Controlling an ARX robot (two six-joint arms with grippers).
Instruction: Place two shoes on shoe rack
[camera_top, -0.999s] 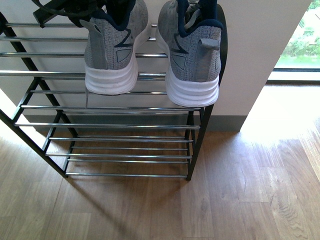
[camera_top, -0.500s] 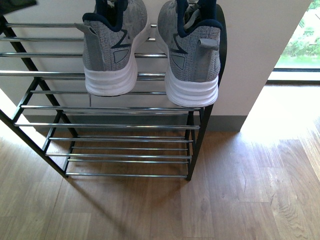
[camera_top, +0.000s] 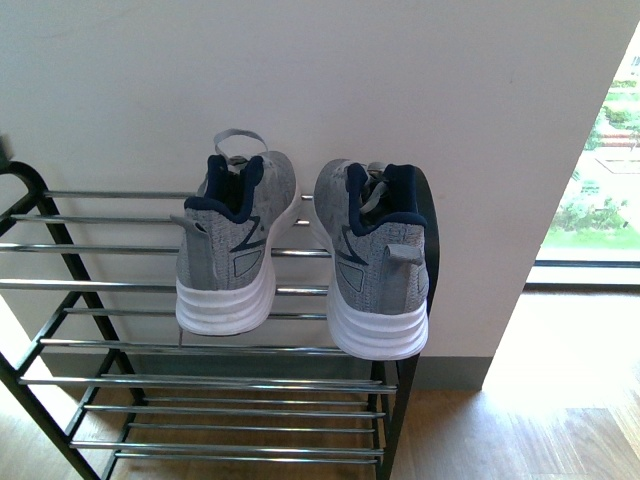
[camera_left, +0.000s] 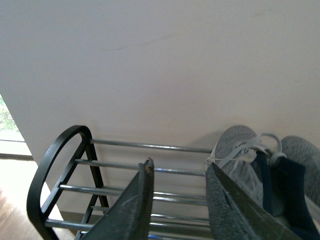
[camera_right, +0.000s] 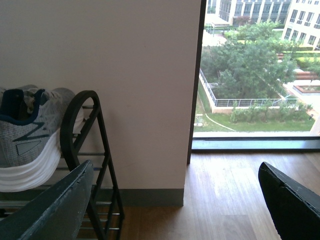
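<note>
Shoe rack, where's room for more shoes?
Bare rods run from the left sneaker to the rack's left end, and the lower tiers are bare. The right end is crowded: both sneakers sit side by side, the right sneaker beside the frame.

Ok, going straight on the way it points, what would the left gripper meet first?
Probably the upper chrome rods of the shoe rack, which cross the gap between the fingers of the nearly closed left gripper, with the white wall behind them. The grey sneaker lies just beside one finger. Depth is unclear.
</note>
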